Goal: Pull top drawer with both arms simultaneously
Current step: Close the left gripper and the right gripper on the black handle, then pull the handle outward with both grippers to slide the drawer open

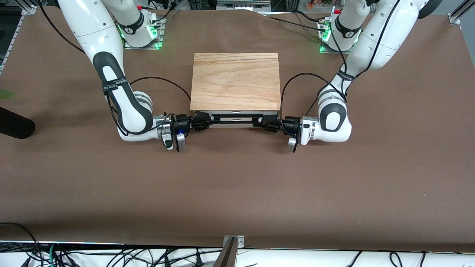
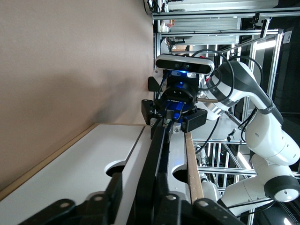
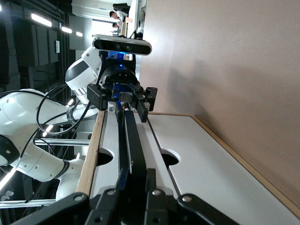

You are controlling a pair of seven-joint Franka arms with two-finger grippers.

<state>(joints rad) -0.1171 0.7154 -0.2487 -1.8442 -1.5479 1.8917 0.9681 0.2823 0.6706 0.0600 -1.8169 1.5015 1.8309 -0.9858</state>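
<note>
The top drawer [image 1: 243, 112] shows as a thin white front strip just under the near edge of the cabinet's wood top slab [image 1: 235, 79]. A long black bar runs along the front. My right gripper [image 1: 206, 121] is shut on the bar's end toward the right arm. My left gripper [image 1: 259, 121] is closing on its other end. In the left wrist view my left gripper [image 2: 138, 185] is closing on the black bar [image 2: 157, 150], with the right gripper [image 2: 174, 107] at the bar's end. In the right wrist view my right gripper [image 3: 136, 178] clamps the bar [image 3: 131, 140], facing the left gripper [image 3: 123, 96].
A plain white lower front panel [image 2: 79, 164] with a finger cutout sits below the top drawer, also seen in the right wrist view [image 3: 201, 154]. A black object [image 1: 15, 126] lies at the table edge toward the right arm's end. A metal bracket [image 1: 232, 244] stands at the near edge.
</note>
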